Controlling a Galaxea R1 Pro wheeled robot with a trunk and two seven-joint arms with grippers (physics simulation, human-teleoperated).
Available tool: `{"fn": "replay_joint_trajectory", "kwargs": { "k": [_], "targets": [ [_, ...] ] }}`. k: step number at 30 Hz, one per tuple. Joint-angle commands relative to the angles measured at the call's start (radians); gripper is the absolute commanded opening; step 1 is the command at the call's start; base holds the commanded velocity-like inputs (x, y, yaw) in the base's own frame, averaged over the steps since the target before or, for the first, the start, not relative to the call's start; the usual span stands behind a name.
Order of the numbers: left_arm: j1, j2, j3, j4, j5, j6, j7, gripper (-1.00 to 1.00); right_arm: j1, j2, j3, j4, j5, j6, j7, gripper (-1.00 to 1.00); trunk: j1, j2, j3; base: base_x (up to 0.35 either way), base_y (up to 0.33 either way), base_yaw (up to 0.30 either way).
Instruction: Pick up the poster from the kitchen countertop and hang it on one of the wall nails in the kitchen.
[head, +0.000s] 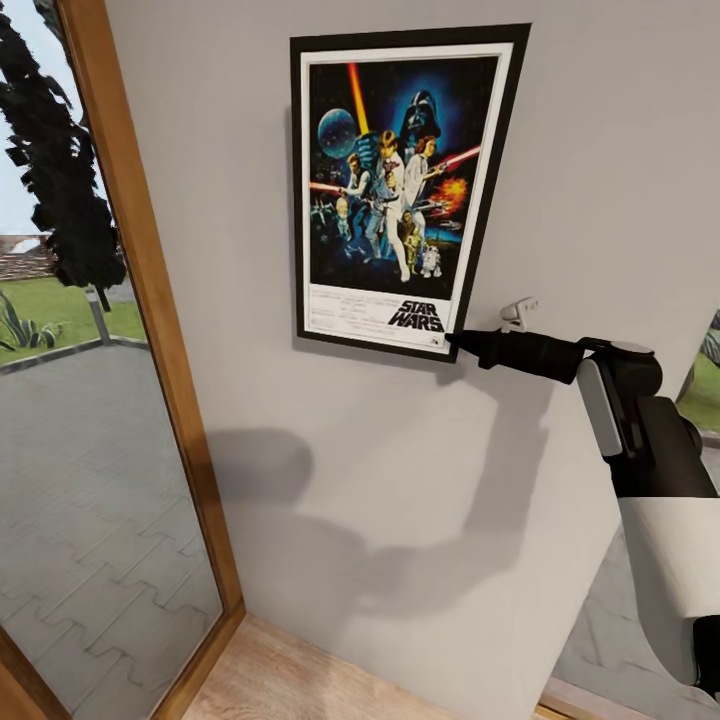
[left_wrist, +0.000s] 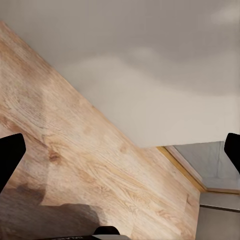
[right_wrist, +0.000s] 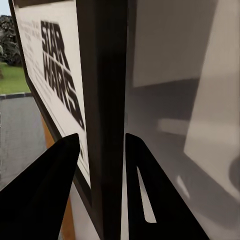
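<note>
The poster (head: 400, 185), Star Wars art in a thin black frame with a white inner border, is held just in front of the grey wall (head: 600, 150), slightly tilted. My right gripper (head: 462, 343) reaches in from the right and is shut on the frame's lower right corner. In the right wrist view the two black fingers (right_wrist: 50, 175) straddle the poster's (right_wrist: 55, 75) black edge, one on each side. A small white nail-like fitting (head: 518, 311) sticks out of the wall just above that gripper. My left gripper (left_wrist: 120, 150) is open, pointing down at the wooden floor (left_wrist: 75, 150). The kitchen countertop is out of view.
A tall window with a wooden frame (head: 150, 300) stands to the left of the poster, showing a paved terrace outside. Light wooden floor (head: 290, 680) runs along the wall's foot. Another glazed opening (head: 700, 390) shows at the far right behind my arm.
</note>
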Motion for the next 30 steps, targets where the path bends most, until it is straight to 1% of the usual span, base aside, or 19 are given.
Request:
{"fn": "replay_joint_trajectory", "kwargs": {
  "k": [1, 10, 21, 30],
  "targets": [
    [0.000, 0.000, 0.008, 0.001, -0.010, -0.008, -0.002, 1.00, 0.000, -0.001, 0.002, 0.000, -0.007, 0.007, 0.001, -1.00, 0.000, -0.001, 0.000, 0.000, 0.000, 0.000],
    [0.000, 0.005, 0.009, 0.001, -0.010, -0.008, -0.001, 1.00, 0.013, 0.008, 0.006, 0.000, -0.007, -0.005, -0.002, -1.00, 0.000, -0.001, 0.000, 0.000, 0.000, 0.000],
    [0.000, 0.005, 0.008, 0.001, -0.010, -0.008, -0.001, 1.00, 0.015, 0.012, 0.009, 0.002, -0.008, -0.009, -0.004, -1.00, 0.000, -0.001, 0.000, 0.000, 0.000, 0.000],
    [0.000, 0.005, 0.009, 0.001, -0.010, -0.008, -0.001, 1.00, 0.022, 0.020, 0.046, 0.004, -0.008, -0.011, -0.005, -1.00, 0.000, -0.001, 0.000, 0.000, 0.000, 0.000]
  ]
}}
